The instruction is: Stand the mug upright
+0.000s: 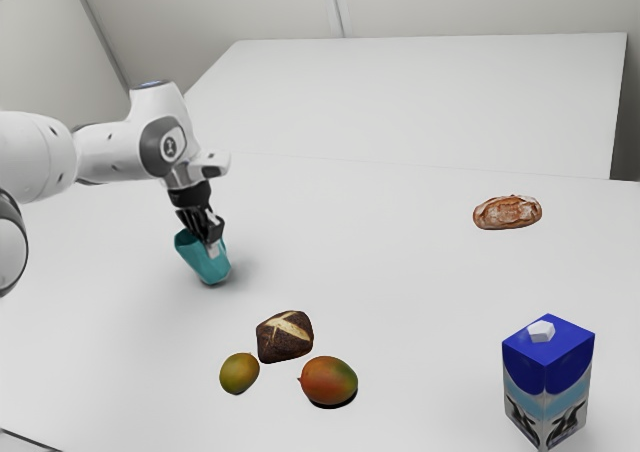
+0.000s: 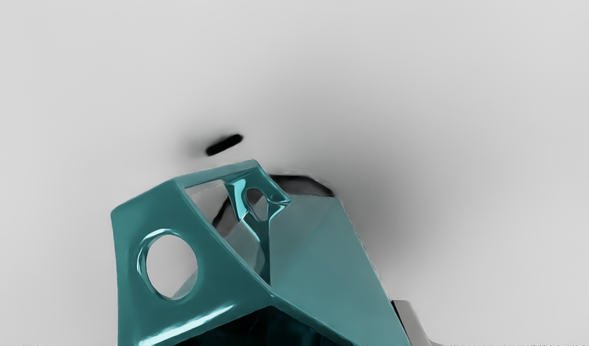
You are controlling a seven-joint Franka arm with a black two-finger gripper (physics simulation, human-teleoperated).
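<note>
Mug [image 1: 204, 256]: left of centre in the exterior view, directly below the tool [image 1: 211, 244]. Axis looks tilted, with the mouth toward upper left and the base toward lower right, so not upright. Tool is right at the mug and clenched on it.

Risks (my judgement): letting go at this lean could drop the mug onto its side, as its weight would not be over its base. If the hold is weak or off-centre, the slanted facets could slip and twist it. Pressing down while turning could make the base edge skid on the table [image 1: 380, 272]. A wide swing might carry it toward the dark roll [image 1: 285, 336], lower and to the right, though that stands well apart.

Appearance: glossy teal, faceted; angular handle [image 2: 222, 278] with a round hole (odd shape, easy to snag); mouth interior very dark in the wrist view.
</note>
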